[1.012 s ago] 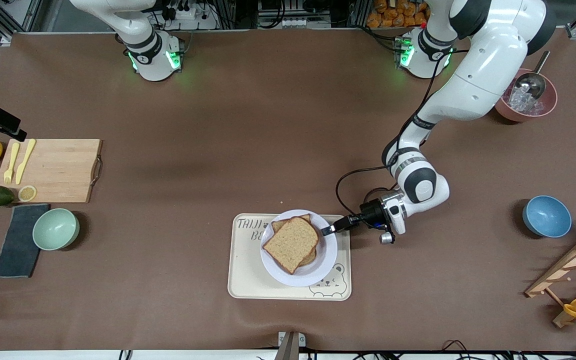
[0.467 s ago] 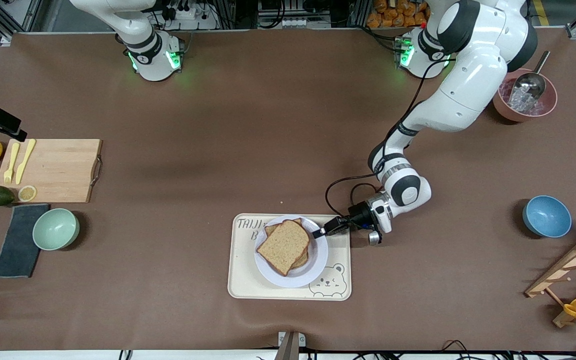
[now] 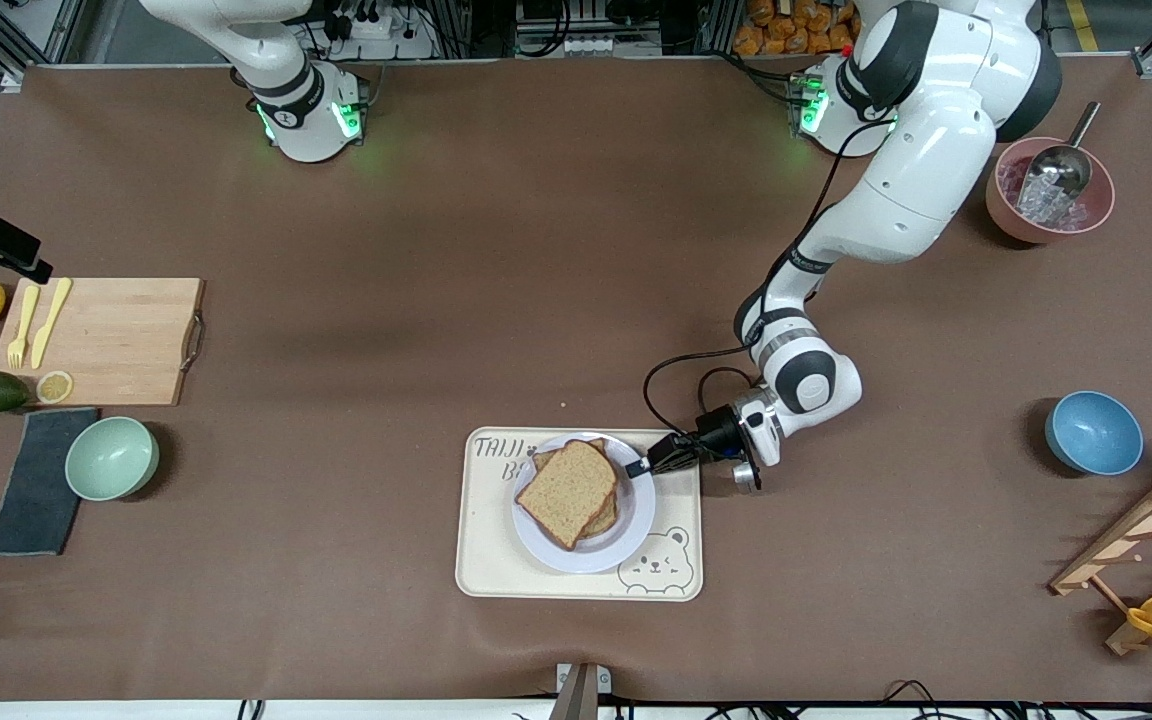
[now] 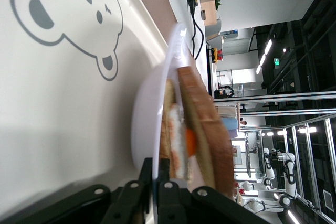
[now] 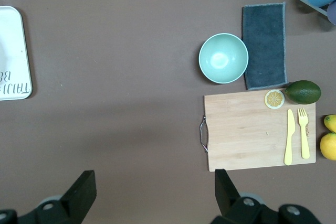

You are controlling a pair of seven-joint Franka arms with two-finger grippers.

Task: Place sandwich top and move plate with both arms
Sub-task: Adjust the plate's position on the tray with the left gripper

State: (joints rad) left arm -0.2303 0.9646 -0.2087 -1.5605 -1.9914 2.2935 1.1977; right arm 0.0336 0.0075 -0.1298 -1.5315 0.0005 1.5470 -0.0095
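Brown surface [image 3: 536, 260], cream tray [image 3: 496, 570] bearing plate [image 3: 626, 530], left gripper [image 3: 642, 466] pinching plate rim, right gripper [image 5: 152, 187] spread wide high above cutting board [image 5: 247, 129], aluminium framing along the room's edge

Even, bright overhead light covers the brown tabletop [image 3: 436, 250], and things cast only short soft shadows, with a broad faint one across its middle. Green glow from the arm bases tints the tabletop's edge farthest from the front camera. In the left wrist view the plate [image 4: 144, 129] rim is glary and soft at close range, while ceiling lights blaze in the background.
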